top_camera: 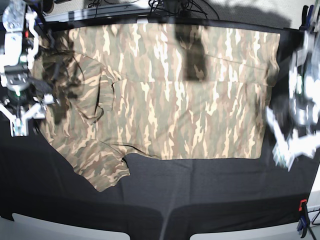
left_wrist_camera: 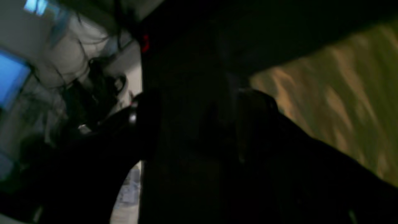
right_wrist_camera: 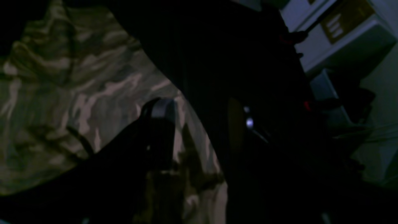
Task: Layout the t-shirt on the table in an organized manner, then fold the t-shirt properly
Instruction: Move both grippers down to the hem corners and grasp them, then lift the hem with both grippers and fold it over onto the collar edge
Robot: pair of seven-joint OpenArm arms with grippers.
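The camouflage t-shirt (top_camera: pixel 170 100) lies spread wide on the black table (top_camera: pixel 200 190), with one sleeve (top_camera: pixel 100 170) sticking out toward the front left and bunched fabric at the far left. My right gripper (top_camera: pixel 20 120) is open at the shirt's left edge. In the right wrist view the gripper (right_wrist_camera: pixel 205 115) straddles the shirt's (right_wrist_camera: pixel 62 93) edge, one finger (right_wrist_camera: pixel 161 109) over the fabric. My left gripper (top_camera: pixel 290 147) is blurred, open and empty, just off the shirt's right edge. In the left wrist view the gripper (left_wrist_camera: pixel 196 109) is dark, with the shirt (left_wrist_camera: pixel 342 93) to its right.
A red and blue clamp (top_camera: pixel 302 220) grips the table's front right corner, and another clamp (top_camera: pixel 304 15) sits at the back right. Cables (top_camera: pixel 175 6) run along the back edge. A dark shadow falls on the shirt's upper middle. A bright monitor (left_wrist_camera: pixel 12 77) stands beyond the table.
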